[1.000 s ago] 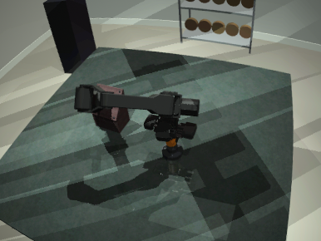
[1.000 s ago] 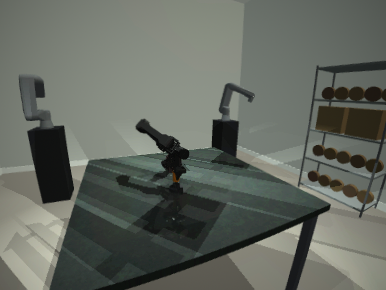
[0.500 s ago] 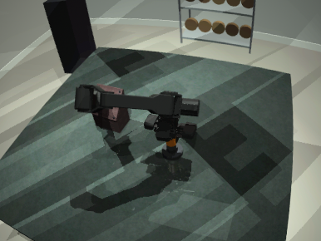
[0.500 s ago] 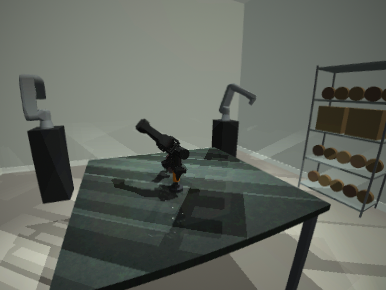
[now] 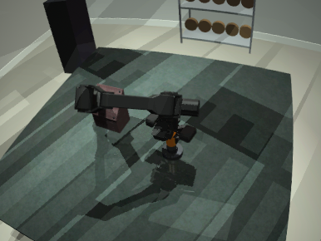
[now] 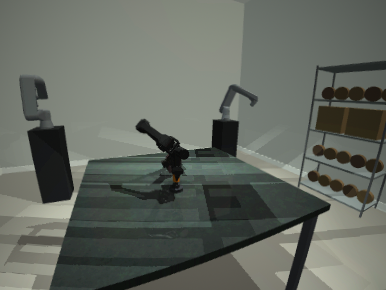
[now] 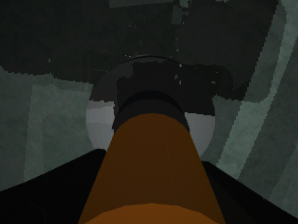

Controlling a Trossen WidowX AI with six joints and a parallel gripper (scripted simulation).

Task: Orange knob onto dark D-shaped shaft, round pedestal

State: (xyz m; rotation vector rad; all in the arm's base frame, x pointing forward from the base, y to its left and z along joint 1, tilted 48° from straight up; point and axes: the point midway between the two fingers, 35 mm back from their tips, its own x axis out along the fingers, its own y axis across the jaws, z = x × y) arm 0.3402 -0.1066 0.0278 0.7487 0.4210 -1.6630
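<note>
The orange knob [image 5: 170, 142] [image 7: 154, 176] is a cylinder held upright between my gripper's fingers [image 5: 171, 140] [image 6: 175, 176]. It stands directly over the round pedestal [image 5: 172, 152] [image 6: 177, 188] [image 7: 100, 123] near the middle of the table. In the wrist view the knob's lower end meets a dark collar at the pedestal's centre [image 7: 152, 99]; the shaft itself is hidden by the knob. I cannot tell how far down the knob sits. The gripper is shut on the knob.
The arm's reddish base block [image 5: 110, 113] stands on the table left of the pedestal. Another arm's black stand is at the back left, a metal shelf rack with brown rolls [image 5: 218, 25] [image 6: 347, 145] at the back right. Two other arms on black stands [image 6: 47, 160] [image 6: 226, 135] stand behind the table.
</note>
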